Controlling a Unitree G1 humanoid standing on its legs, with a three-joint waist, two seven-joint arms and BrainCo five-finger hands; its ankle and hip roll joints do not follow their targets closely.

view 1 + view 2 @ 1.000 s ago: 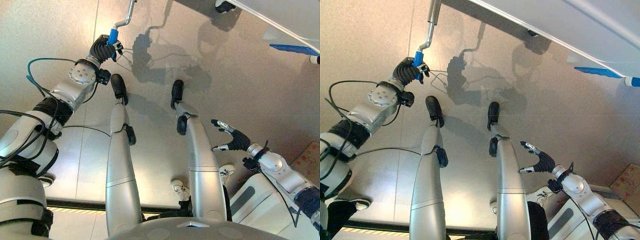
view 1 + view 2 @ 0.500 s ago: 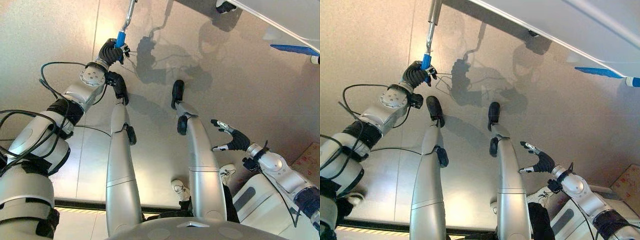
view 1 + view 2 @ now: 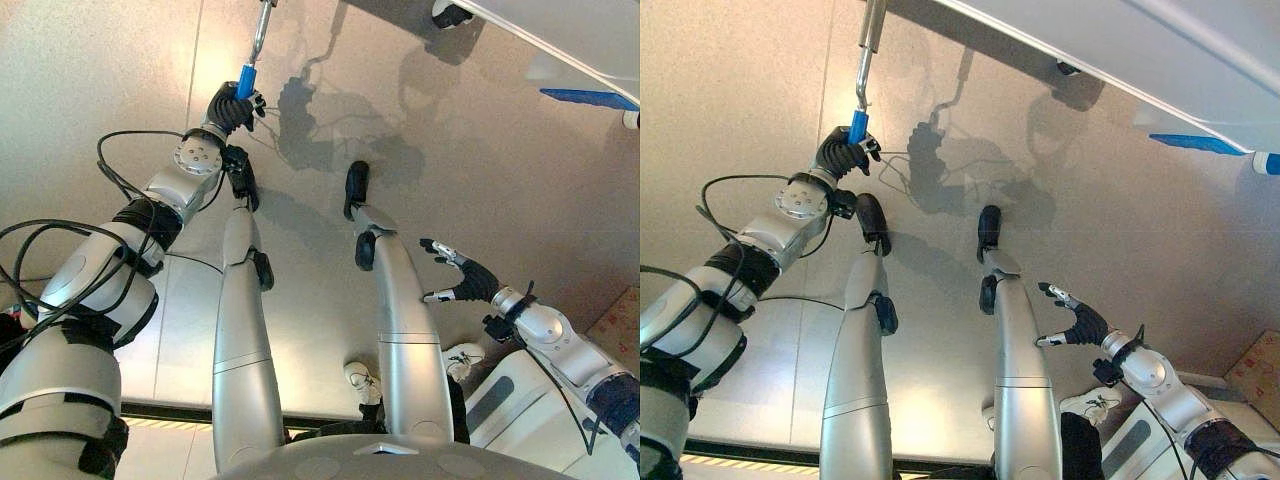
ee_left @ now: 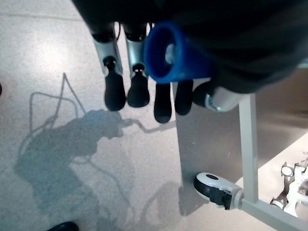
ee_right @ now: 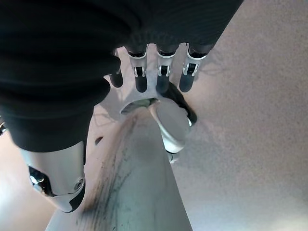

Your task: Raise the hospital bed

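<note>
Hospital bed (image 3: pixel 1120 50) along the far right of the head views, seen as a pale underside edge running diagonally, with a blue fitting (image 3: pixel 1195 143) on its near edge and a dark caster (image 3: pixel 452 13) under its far end. Crank (image 3: pixel 866 45), a thin grey metal rod, reaching down from the far edge of the scene toward the robot's left side and ending in a blue handle (image 3: pixel 244 81). Left hand (image 3: pixel 230 106) closed around that blue handle, dark-covered fingers curled tight on it; from the left wrist view, blue handle end-on against the palm, dark fingertips (image 4: pixel 138 89) wrapped below it. Past those fingers, a white bed-frame leg (image 4: pixel 249 144) standing on a black-and-white caster (image 4: pixel 215 188), joined to a white crossbar near the floor. Nothing between the left hand and the handle. Right hand (image 3: pixel 464 278) low on the robot's right side, well apart from the bed and the crank, fingers spread and relaxed, holding nothing and touching nothing. Floor (image 3: pixel 90 110) a smooth grey-beige speckled surface, with a straight seam running away from the robot on the left and a brighter patch of reflected light near the crank. Pinkish patterned patch (image 3: pixel 615 320) at the right edge near the floor, too small to identify.
</note>
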